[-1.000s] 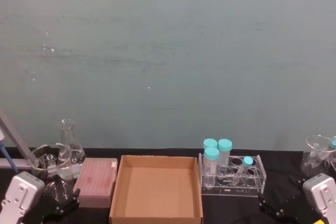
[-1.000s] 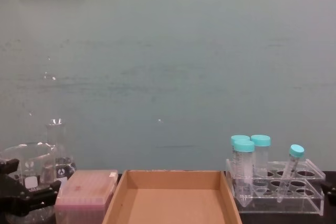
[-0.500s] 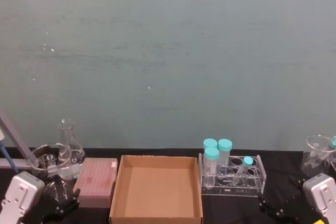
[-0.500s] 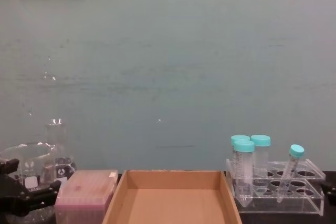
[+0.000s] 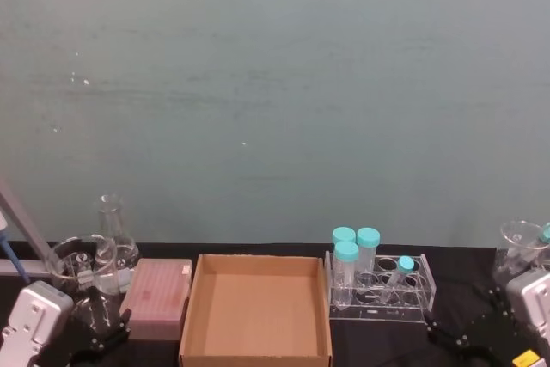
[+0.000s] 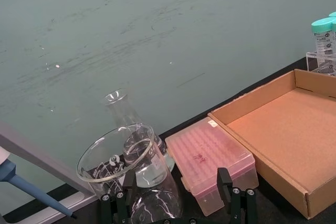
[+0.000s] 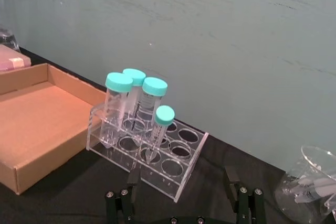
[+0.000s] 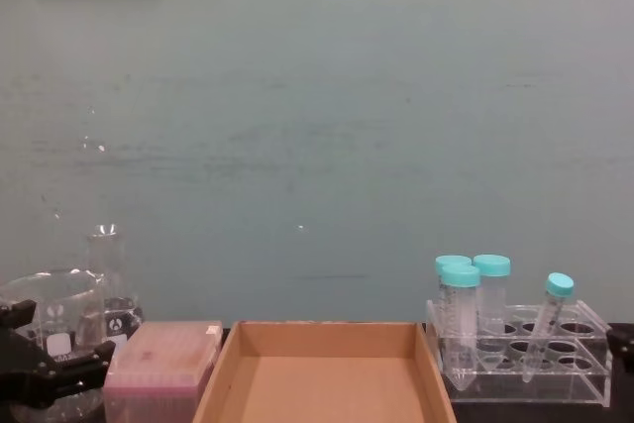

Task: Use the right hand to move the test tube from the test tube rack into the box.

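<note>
Test tube (image 5: 400, 274) sits in the rack (image 5: 378, 308), cap leaning to my right, tip down in a hole. The chest view gives its side profile (image 8: 548, 322): conical tip reaching down between the rack's two tiers (image 8: 584, 388), slim body tilted. The right wrist view gives the layout from above (image 7: 159, 132): the tube is on the nearer side of the rack (image 7: 181, 182), with three fat tubes (image 7: 131, 93) grouped upright behind it toward the box end and open holes beside it. The head view places the rack just right of the box (image 5: 255, 302), nearly touching its wall; the box floor is bare cardboard. My right gripper (image 5: 460, 333) is low at the near right, short of the rack; in its wrist view (image 7: 182, 178) the fingers (image 7: 231, 179) stand wide apart on either side of the rack's near edge, holding nothing and touching nothing. A beaker (image 5: 520, 251) stands to my far right. My left gripper (image 5: 99, 333) is parked at the near left with fingers (image 6: 224, 182) apart, close to a beaker (image 6: 118, 153), a flask (image 6: 122, 114) and a pink box (image 6: 210, 153).
</note>
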`<state>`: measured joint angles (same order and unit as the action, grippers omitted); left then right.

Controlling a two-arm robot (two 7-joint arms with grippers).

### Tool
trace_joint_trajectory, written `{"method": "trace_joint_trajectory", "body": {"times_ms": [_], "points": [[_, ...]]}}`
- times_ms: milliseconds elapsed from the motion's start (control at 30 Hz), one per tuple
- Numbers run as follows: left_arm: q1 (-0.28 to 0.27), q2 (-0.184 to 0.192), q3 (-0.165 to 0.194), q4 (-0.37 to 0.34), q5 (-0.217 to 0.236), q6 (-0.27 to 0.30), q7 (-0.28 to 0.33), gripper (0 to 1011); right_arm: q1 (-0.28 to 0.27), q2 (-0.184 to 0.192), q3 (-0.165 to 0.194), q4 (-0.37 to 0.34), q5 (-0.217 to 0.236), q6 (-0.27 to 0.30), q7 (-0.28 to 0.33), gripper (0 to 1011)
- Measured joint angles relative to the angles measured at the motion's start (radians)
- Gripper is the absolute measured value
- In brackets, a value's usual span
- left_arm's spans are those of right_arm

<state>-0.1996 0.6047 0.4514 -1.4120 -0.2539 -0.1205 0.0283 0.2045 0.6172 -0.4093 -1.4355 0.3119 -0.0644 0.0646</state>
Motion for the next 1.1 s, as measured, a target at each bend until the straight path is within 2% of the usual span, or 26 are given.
{"method": "trace_joint_trajectory", "body": {"times_ms": [400, 733, 1100], "points": [[0.000, 0.000, 0.000, 0.000, 0.000, 0.000, 0.000, 1000, 0.036, -0.002, 0.037, -0.029, 0.027, 0.090, 0.067, 1003], [0.000, 0.000, 0.000, 0.000, 0.000, 0.000, 0.000, 1000, 0.091, -0.019, 0.041, -0.021, 0.002, 0.164, 0.105, 1002], [0.000, 0.000, 0.000, 0.000, 0.000, 0.000, 0.000, 1000, 0.131, -0.056, 0.043, 0.008, -0.017, 0.199, 0.137, 1003]]}}
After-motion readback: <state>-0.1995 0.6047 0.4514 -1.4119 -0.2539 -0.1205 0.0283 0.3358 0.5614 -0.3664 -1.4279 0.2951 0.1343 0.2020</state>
